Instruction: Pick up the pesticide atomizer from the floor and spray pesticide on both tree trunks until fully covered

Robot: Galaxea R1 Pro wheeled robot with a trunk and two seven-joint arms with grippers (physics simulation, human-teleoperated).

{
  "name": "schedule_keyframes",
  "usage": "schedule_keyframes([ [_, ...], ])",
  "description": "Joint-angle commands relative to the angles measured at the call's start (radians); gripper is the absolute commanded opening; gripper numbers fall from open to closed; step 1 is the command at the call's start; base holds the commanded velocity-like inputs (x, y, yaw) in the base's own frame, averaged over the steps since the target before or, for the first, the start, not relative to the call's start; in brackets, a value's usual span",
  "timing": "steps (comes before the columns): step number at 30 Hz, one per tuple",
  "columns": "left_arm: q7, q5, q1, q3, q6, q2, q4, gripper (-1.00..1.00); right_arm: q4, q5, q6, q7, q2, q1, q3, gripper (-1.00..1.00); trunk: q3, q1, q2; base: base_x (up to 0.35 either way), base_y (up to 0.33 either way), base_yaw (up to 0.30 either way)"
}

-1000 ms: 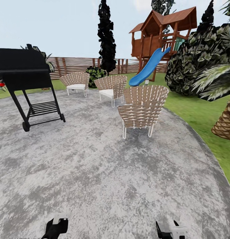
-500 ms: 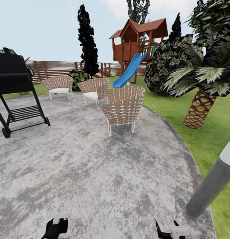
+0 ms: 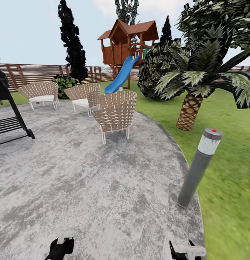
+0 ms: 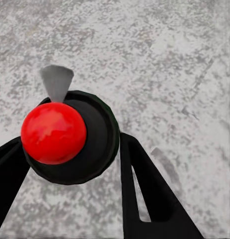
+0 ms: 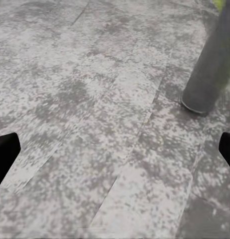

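Left tool (image 4: 70, 164) pinching the pesticide atomizer (image 4: 70, 137) red top up over the floor (image 3: 85, 180), right tool (image 5: 115, 149) spread wide and holding nothing, grey bollard (image 3: 199, 168) at 2 o'clock, wicker chairs (image 3: 114, 115) toward 12, fence (image 3: 31, 72) behind.

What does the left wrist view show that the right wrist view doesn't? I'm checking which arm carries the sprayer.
Left wrist view: the pesticide atomizer, seen from above with its red top, sits between the left gripper fingers, so that arm carries it. Right wrist view: the base of a grey bollard light standing on the paving, and the right gripper's fingers spread wide with nothing between them. Both share the grey mottled floor beneath the grippers.
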Motion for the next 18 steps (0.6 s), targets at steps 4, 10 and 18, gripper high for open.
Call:
schedule_keyframes([
  [4,0.001,0.004,0.0,0.0,-0.003,0.0,0.0,-1.0,0.001,0.0,-0.002,0.001,0.0,-0.001,0.0,1.0,-0.001,-0.001,0.0,-0.238,-0.073,-0.3],
  [10,0.001,0.004,0.0,0.0,-0.003,0.0,0.0,-1.0,0.001,0.0,-0.002,0.001,0.0,0.0,0.0,1.0,-0.001,-0.001,0.0,-0.174,-0.079,-0.3],
  [18,0.001,0.004,0.0,0.0,-0.003,0.0,-0.001,-1.0,0.001,0.0,-0.002,0.001,0.0,-0.001,0.0,1.0,-0.001,-0.001,0.0,-0.088,-0.02,-0.3],
])
